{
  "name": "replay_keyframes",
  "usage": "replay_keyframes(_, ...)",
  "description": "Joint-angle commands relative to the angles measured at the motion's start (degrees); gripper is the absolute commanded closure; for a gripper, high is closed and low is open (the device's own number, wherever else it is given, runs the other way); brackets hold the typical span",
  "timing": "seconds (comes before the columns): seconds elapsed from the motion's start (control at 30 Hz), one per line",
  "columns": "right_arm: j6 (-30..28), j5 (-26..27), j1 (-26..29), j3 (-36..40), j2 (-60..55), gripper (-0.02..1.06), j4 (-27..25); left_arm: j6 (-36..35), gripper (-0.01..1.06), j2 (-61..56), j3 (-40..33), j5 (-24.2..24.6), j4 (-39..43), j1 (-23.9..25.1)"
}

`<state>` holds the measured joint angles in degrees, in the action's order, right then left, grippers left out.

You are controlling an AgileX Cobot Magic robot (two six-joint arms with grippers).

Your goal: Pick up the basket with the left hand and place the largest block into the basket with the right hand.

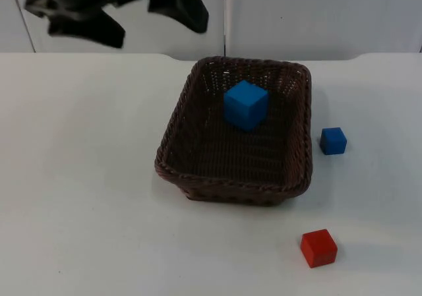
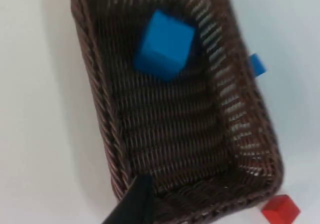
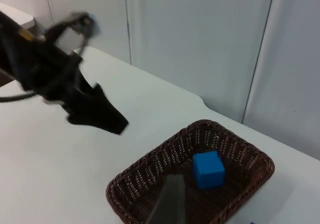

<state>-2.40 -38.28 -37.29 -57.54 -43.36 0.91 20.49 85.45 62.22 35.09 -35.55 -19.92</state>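
Note:
The brown wicker basket stands on the white table, near the middle. The largest block, a blue cube, lies inside it toward the far wall; the wrist views show the same blue cube on the basket floor. My left gripper hangs open, high above the table's far left, apart from the basket and holding nothing. One black fingertip of it stands over the basket's rim. My right gripper is raised well above the basket. The left gripper shows there too.
A small blue cube lies on the table just right of the basket. A red cube sits near the front right. The grey partition wall closes the table's far edge.

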Motion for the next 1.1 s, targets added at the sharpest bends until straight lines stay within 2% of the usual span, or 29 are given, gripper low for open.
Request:
replay_keyframes(0.0,-0.2,-0.5,0.1,0.1,0.3,0.33,-0.4,0.2,0.00,-4.4,-1.8,-0.2,1.3,-0.2)
replay_keyframes(0.5,-0.7,-4.5,0.1,0.8,1.9,0.33,-1.2,0.7,0.00,-30.5,-12.9,-0.8,5.1,-0.2)
replay_keyframes(0.7,-0.7,-0.8,0.1,7.6,10.0,0.33,-1.8,1.4,0.00,-39.7,-14.8,0.5,7.5,-0.2)
replay_keyframes(0.9,-0.7,-3.3,0.1,14.2,19.7,0.33,-2.5,1.4,0.00,-50.2,-19.1,0.7,7.8,-0.2)
replay_keyframes(1.07,-0.7,-5.6,0.1,18.0,26.2,0.33,-2.8,1.1,0.00,-57.0,-22.1,2.6,7.9,-0.2)
